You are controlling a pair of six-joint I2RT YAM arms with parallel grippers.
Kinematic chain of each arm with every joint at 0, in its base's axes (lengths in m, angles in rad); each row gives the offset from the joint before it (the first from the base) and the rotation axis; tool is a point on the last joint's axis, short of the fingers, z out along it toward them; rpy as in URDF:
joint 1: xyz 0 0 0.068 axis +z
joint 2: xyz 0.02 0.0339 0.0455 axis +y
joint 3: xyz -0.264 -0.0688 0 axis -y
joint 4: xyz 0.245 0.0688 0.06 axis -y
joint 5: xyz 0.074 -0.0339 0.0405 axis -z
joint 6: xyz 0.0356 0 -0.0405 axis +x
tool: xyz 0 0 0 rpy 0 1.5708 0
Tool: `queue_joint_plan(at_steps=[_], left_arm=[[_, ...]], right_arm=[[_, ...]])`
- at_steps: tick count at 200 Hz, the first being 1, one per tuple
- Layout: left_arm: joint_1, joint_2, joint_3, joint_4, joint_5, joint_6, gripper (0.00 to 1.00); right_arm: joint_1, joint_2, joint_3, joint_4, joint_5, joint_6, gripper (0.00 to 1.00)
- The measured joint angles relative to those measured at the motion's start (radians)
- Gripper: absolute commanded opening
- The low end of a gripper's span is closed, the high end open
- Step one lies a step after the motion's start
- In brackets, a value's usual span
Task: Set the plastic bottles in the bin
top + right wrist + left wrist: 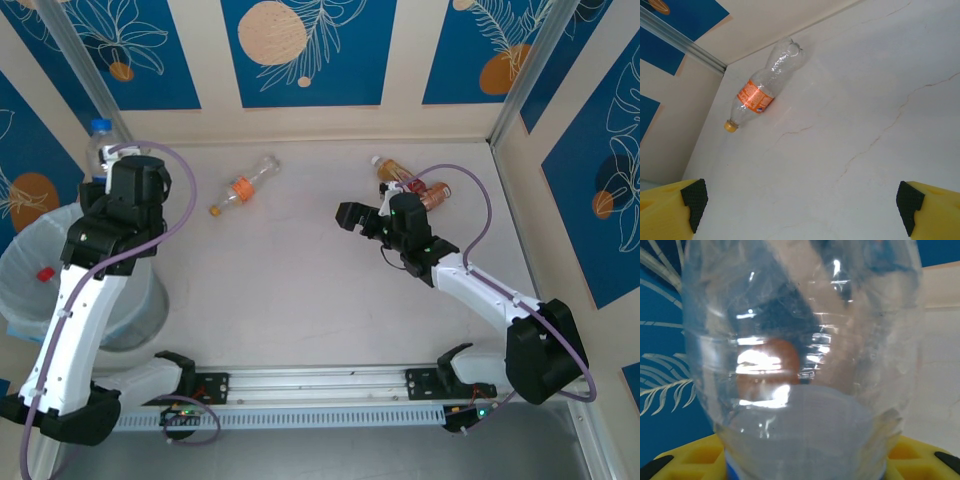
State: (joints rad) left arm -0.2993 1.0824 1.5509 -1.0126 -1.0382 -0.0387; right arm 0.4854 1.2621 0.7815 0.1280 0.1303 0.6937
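Note:
A clear plastic bottle [101, 143] with a blue cap stands upright above the far rim of the bin [22, 268], and my left gripper [112, 163] is shut on it. In the left wrist view its clear body [800, 340] sits between the yellow fingers [685, 460]. The bin is lined with a translucent bag, and a red cap [45, 272] shows inside. An orange-labelled bottle [243, 187] [758, 96] lies on the table. An amber-filled bottle and an orange-red can lie just behind my right gripper [366, 211] [802, 200], which is open over bare table.
The white table [300, 280] is enclosed by blue-and-cream panel walls [300, 50] at the back and sides. An aluminium rail [320, 385] with the arm bases runs along the near edge. Open tabletop lies between the two arms.

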Motion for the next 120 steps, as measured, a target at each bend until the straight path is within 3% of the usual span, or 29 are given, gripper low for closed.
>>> queue_joint_plan(at_steps=[61,88,120], left_arm=[[0.398,-0.016,-0.090,0.019,0.151,0.040,0.46],[0.520,-0.007,-0.114,0.108,0.209,0.069,0.45],[0.643,0.015,-0.155,0.252,0.200,0.118,0.43]], right_arm=[[0.003,0.001,0.018,0.000,-0.001,-0.033,0.99],[0.006,0.003,0.023,0.015,-0.003,-0.036,0.99],[0.006,0.018,0.023,0.022,-0.007,-0.038,0.99]])
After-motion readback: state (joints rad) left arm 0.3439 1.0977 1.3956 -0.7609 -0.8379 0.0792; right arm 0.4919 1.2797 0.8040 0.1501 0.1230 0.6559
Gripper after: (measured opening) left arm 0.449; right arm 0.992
